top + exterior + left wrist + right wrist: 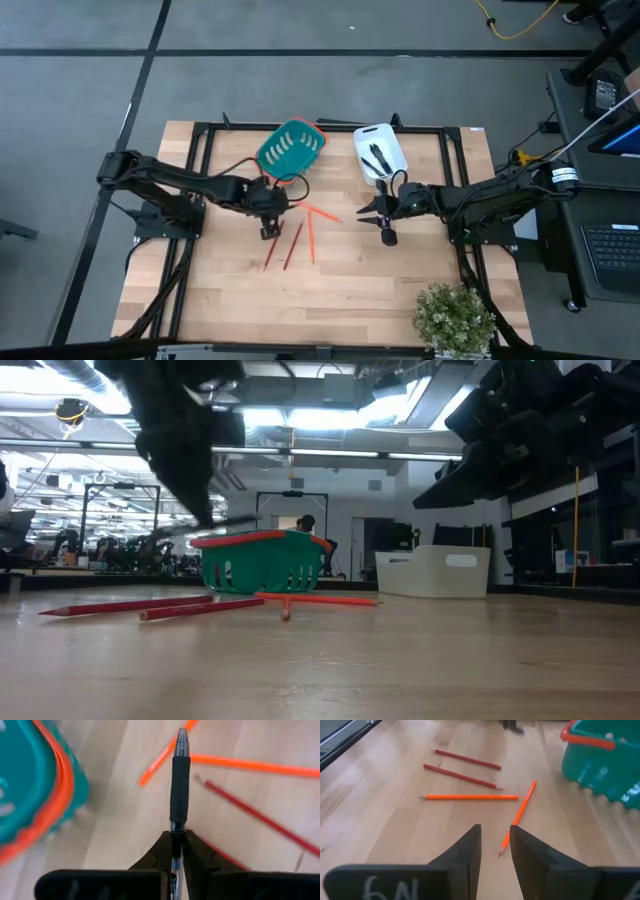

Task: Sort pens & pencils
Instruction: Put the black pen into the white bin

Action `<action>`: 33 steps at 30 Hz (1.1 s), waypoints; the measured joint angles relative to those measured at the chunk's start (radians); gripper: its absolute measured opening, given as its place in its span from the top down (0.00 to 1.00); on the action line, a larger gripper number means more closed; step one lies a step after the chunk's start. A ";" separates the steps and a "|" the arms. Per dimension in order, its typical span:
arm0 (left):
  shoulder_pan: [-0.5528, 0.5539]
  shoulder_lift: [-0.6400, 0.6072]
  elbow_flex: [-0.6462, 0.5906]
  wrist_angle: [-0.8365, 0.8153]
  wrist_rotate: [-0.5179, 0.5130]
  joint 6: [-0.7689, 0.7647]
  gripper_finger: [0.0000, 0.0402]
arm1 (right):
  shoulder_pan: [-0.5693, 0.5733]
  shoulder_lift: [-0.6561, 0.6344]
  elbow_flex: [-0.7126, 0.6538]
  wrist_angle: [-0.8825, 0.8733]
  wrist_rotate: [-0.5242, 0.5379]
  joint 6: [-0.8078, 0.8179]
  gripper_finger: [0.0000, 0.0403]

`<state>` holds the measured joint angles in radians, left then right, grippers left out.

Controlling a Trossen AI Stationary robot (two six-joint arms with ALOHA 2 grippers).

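My left gripper [279, 205] hovers beside the teal basket [290, 148], shut on a black pen [180, 780]. Two red-brown pencils [282, 247] and two orange pencils [314, 228] lie flat on the wooden table between the arms. They show again in the right wrist view as red-brown pencils [465, 767] and orange pencils [485, 802]. More black pens [377, 157] lie in the white bin [392, 140]. My right gripper [495, 845] is open, above the table near one orange pencil's tip [501, 853], touching nothing. My left gripper pinches the pen between its two fingers [160, 852] at the clear barrel [178, 826], just behind the black rubber grip. The pen lies across the fingers and sticks out forward, its tip [182, 734] pointing away. It is lifted clear of the table [228, 520], about level.
The teal basket with an orange rim [262, 558] and the white bin [435, 572] stand side by side at the far part of the table. A small green plant [455, 316] stands at the near right corner. Bare wood [350, 290] lies toward the near edge.
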<state>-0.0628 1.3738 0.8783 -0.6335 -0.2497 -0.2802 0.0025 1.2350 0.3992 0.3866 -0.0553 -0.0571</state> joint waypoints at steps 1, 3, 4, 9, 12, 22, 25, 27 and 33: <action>-0.005 -0.014 0.000 0.015 -0.013 0.013 0.95 | 0.000 0.000 0.000 -0.003 0.000 0.004 0.74; -0.018 -0.046 -0.003 0.069 -0.023 0.058 0.95 | 0.000 0.000 0.000 -0.004 0.000 0.005 0.74; -0.025 -0.066 -0.011 0.114 -0.024 0.083 0.95 | 0.001 0.000 0.000 -0.004 0.000 0.005 0.74; -0.042 -0.163 -0.108 0.311 -0.022 0.154 0.95 | 0.002 0.000 0.000 -0.003 -0.052 0.005 0.74; -0.043 -0.211 -0.204 0.486 -0.009 0.180 0.95 | 0.003 0.000 0.000 0.003 -0.089 0.006 0.74; -0.041 -0.209 -0.463 1.095 0.079 0.240 0.96 | 0.003 0.001 0.000 0.128 -0.096 0.012 0.74; -0.040 -0.181 -0.473 1.157 0.091 0.257 0.96 | 0.003 0.024 0.000 0.206 -0.096 0.028 0.74; -0.034 -0.148 -0.474 1.187 0.098 0.262 0.96 | 0.003 0.060 0.000 0.270 -0.096 0.031 0.74; 0.008 -0.022 -0.474 1.370 0.193 0.291 0.96 | 0.003 0.193 0.001 0.485 -0.096 0.026 0.72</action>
<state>-0.0546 1.3517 0.4046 0.7364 -0.0572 0.0109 0.0055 1.4285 0.3998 0.8714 -0.1509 -0.0312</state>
